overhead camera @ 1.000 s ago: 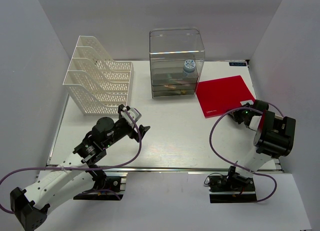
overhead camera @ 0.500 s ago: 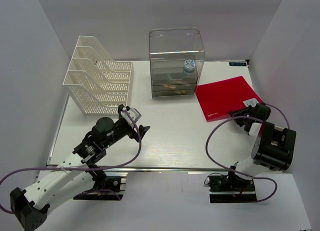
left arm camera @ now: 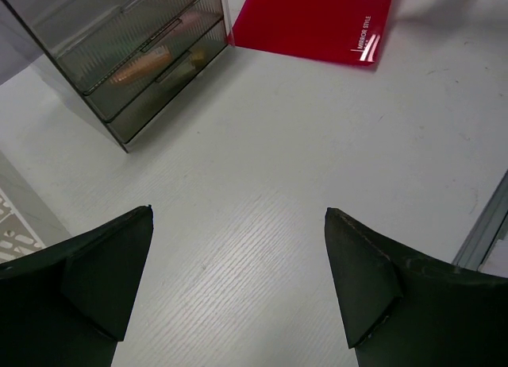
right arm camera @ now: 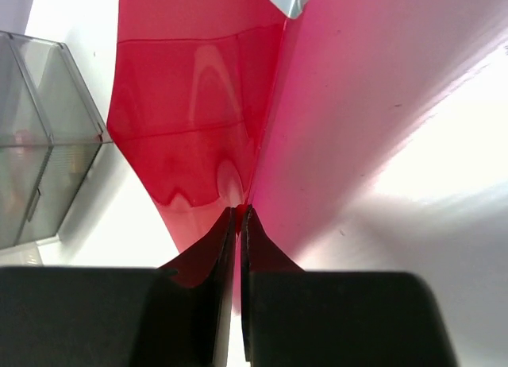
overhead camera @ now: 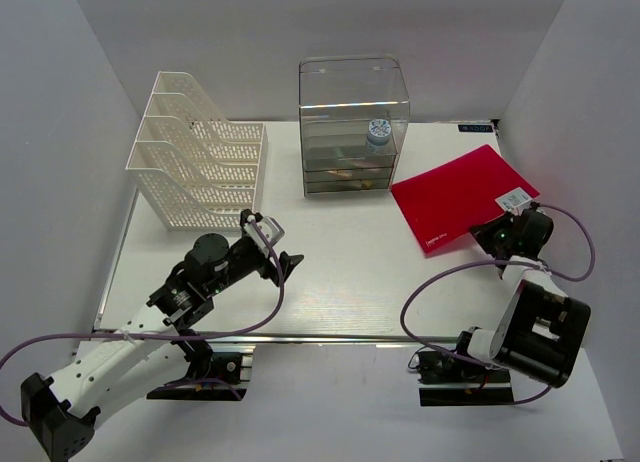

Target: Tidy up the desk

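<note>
A red plastic folder point(overhead camera: 452, 195) lies at the right of the white desk point(overhead camera: 350, 277), its near right edge raised. My right gripper point(overhead camera: 497, 238) is shut on that edge. In the right wrist view the jaws point(right arm camera: 240, 212) pinch the thin red sheet point(right arm camera: 198, 113), which bows upward ahead of them. A white label point(overhead camera: 515, 197) marks the folder's right corner. My left gripper point(overhead camera: 278, 244) hovers open over the desk's left middle. Its two fingers stand wide apart point(left arm camera: 238, 211) with only bare tabletop between them, and the folder point(left arm camera: 309, 17) shows far ahead.
A clear plastic drawer box point(overhead camera: 352, 122) stands at the back centre, with small items in its drawers point(left arm camera: 135, 61). A white mesh file rack point(overhead camera: 195, 167) stands at the back left. White walls enclose the desk on three sides. A metal rail point(overhead camera: 330, 337) runs along the front edge.
The right gripper closed onto the folder's near right edge and pulled right and up, turning the folder anticlockwise and raising that side. The left arm stayed still.
</note>
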